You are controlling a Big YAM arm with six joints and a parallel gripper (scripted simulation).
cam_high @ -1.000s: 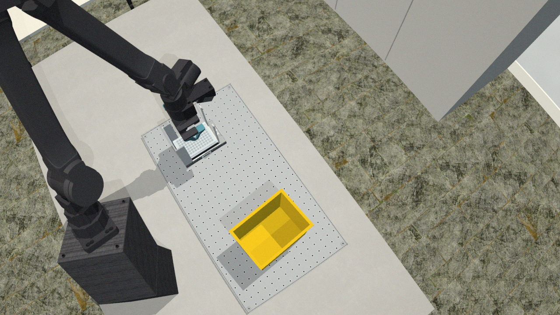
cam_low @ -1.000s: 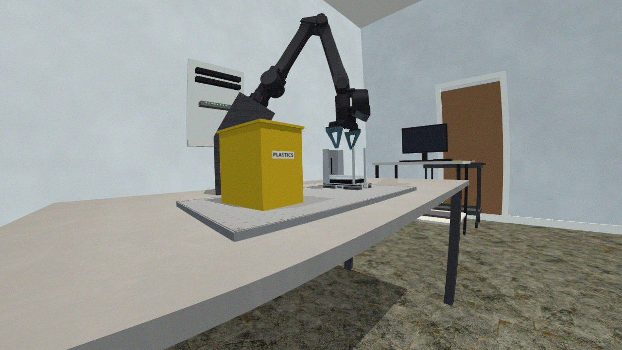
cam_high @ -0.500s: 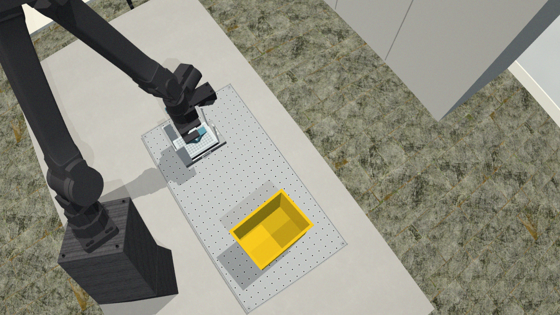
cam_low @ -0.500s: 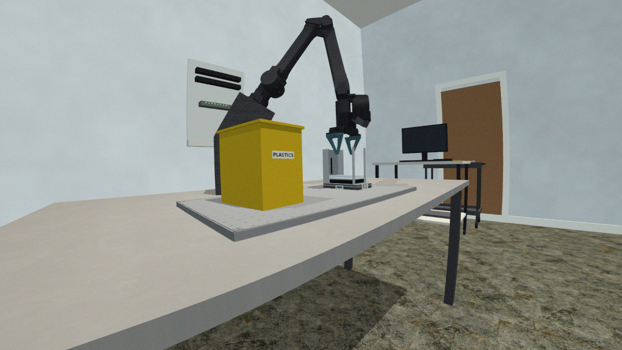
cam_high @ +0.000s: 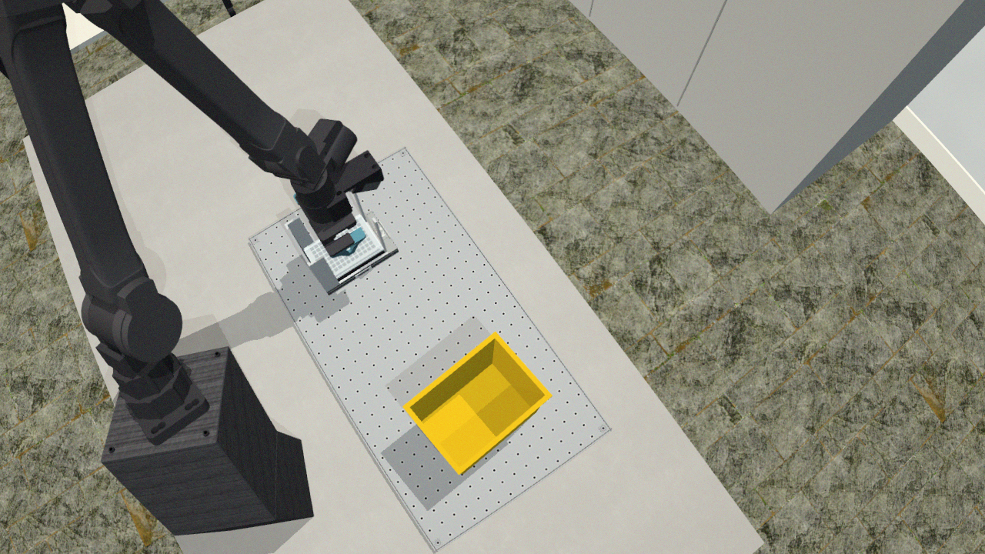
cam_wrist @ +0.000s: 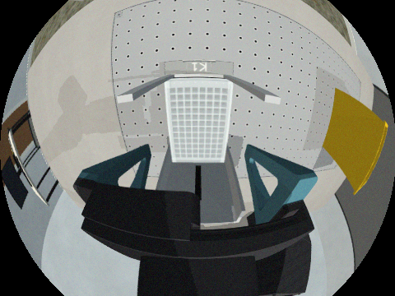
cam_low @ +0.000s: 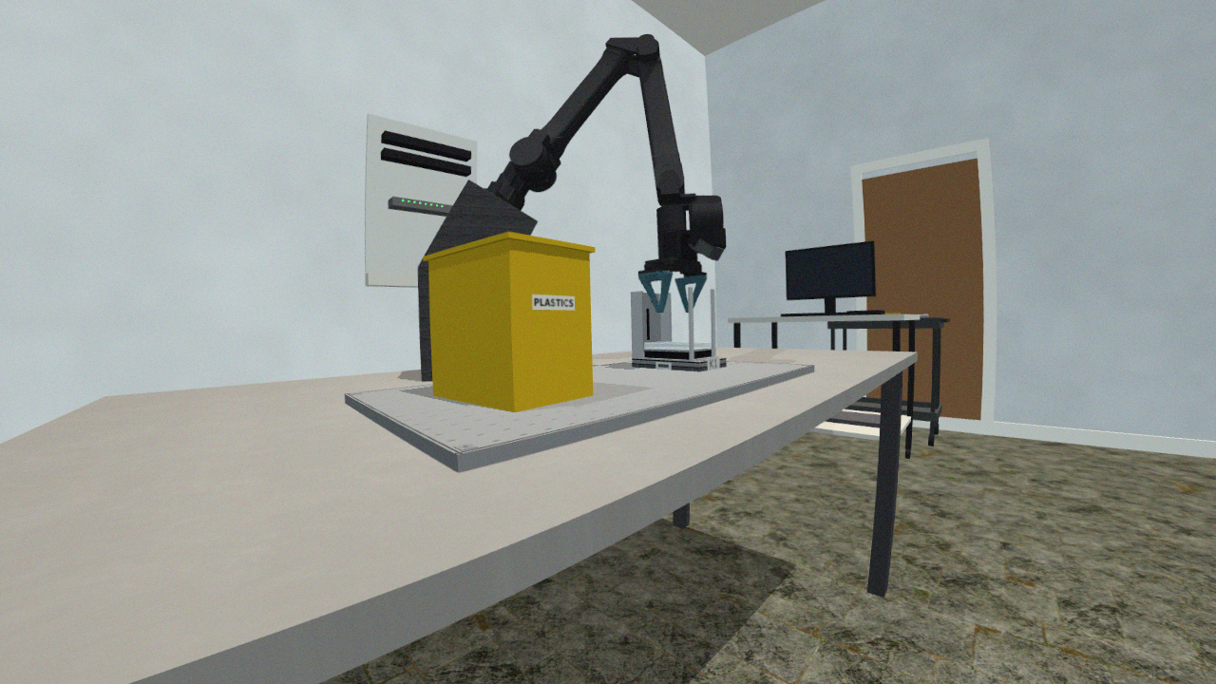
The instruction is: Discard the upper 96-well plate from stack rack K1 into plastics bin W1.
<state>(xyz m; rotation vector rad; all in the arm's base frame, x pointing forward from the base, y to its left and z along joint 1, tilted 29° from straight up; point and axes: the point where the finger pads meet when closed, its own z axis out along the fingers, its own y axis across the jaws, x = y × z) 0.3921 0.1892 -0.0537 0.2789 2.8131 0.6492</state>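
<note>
The stack rack K1 (cam_high: 342, 251) stands on the perforated baseplate, with thin upright posts (cam_low: 680, 327). The upper white 96-well plate (cam_wrist: 197, 120) lies on top of the stack in the rack; the lower plate is hidden under it. My gripper (cam_low: 672, 291) is open and empty, pointing down, its teal fingers between the rack's posts and well above the plate. In the wrist view the fingers stand on either side of the plate's near end. The yellow plastics bin W1 (cam_high: 477, 402) stands upright and empty on the same baseplate, apart from the rack.
The perforated baseplate (cam_high: 426, 330) lies on a beige table. My arm's black base block (cam_high: 196, 448) stands at the table's near left edge. A desk with a monitor (cam_low: 828, 276) and a door are beyond the table.
</note>
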